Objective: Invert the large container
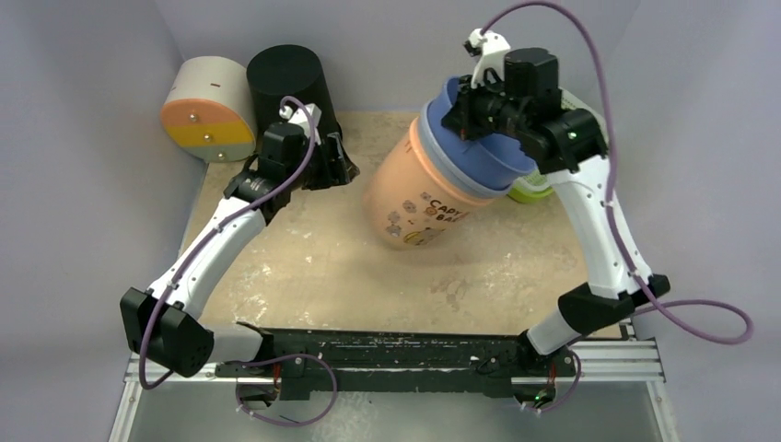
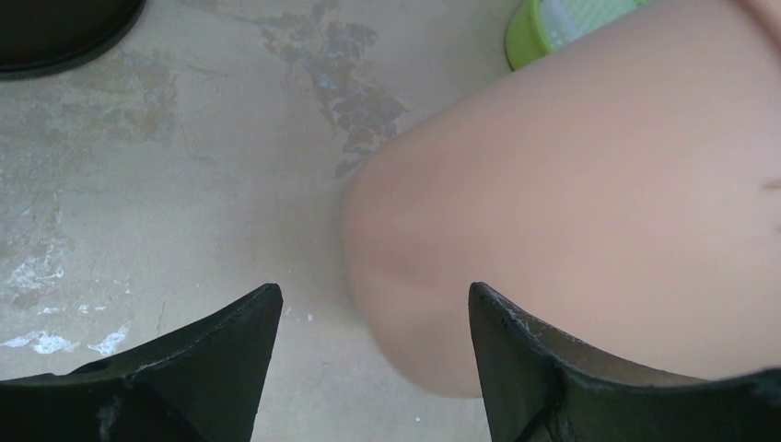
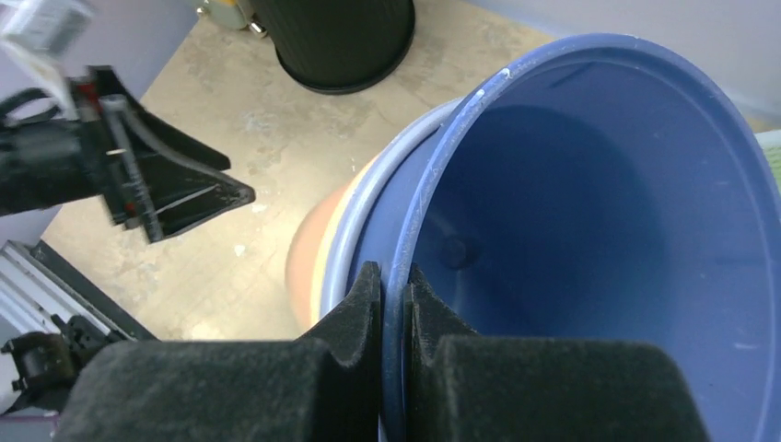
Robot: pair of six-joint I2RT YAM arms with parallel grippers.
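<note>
The worn beige table [image 1: 304,267] carries everything; near its middle the large container [image 1: 424,189], a peach tub with printed lettering on its side and a blue inner wall, leans steeply, base low toward the left arm and mouth raised toward the far right; whether the base touches the table I cannot tell. A black ribbed bin [image 1: 290,83] stands at the far left corner, with a white, orange and yellow drawer unit just beside it. The right gripper [image 3: 394,276] has its jaws pressed together on the container's blue rim, one finger inside and one outside. The left gripper [image 2: 374,287] hangs well above the table beside the tub's lower wall, jaws spread and holding nothing. A green basket [image 1: 530,191] peeks out behind the container.
</note>
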